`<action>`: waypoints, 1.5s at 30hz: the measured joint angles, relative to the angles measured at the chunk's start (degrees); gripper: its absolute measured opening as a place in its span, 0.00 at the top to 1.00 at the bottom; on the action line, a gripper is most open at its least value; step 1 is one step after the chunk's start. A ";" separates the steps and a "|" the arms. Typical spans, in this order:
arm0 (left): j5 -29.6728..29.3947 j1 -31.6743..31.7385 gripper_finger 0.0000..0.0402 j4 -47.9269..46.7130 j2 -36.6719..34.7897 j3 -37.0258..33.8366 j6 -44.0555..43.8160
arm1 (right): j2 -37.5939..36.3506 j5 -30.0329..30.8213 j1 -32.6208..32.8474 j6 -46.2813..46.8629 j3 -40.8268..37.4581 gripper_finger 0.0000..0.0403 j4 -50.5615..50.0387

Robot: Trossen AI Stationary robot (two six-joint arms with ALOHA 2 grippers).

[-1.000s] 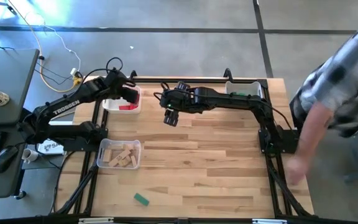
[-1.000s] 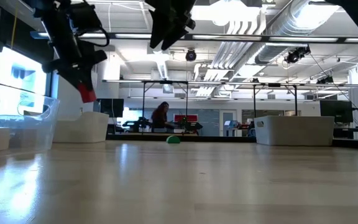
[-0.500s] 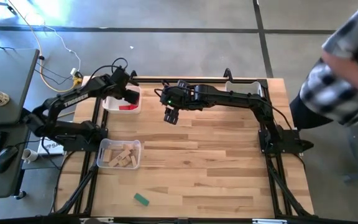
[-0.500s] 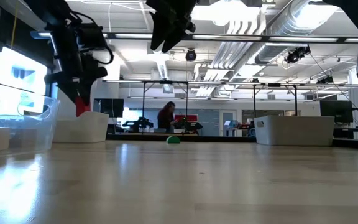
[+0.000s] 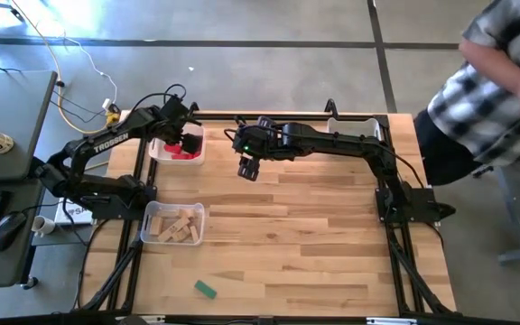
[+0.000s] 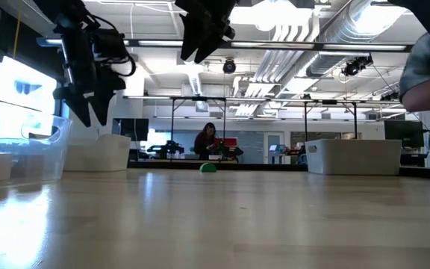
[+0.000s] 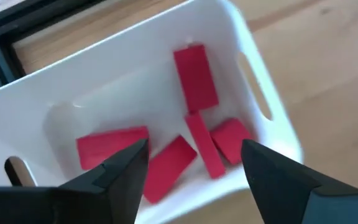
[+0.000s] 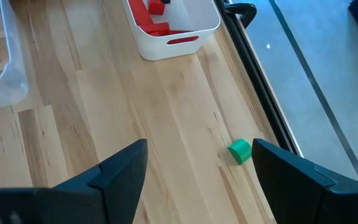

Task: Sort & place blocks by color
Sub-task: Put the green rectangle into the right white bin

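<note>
The left arm, lettered TROSSEN, holds its spread, empty left end effector (image 7: pixel 194 163) over the white bin (image 7: pixel 263 93) of red blocks (image 7: pixel 195 78), while the right end effector (image 8: pixel 197 163), also spread, hangs above the worktop (image 5: pixel 314 244).

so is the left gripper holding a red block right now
No, the left gripper hangs open and empty over the white bin, and the red blocks all lie loose inside it.
</note>
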 joint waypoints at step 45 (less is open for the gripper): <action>5.57 -56.27 0.41 -13.51 -20.97 6.35 -10.21 | 0.00 -5.90 0.43 21.72 -0.02 0.32 -2.18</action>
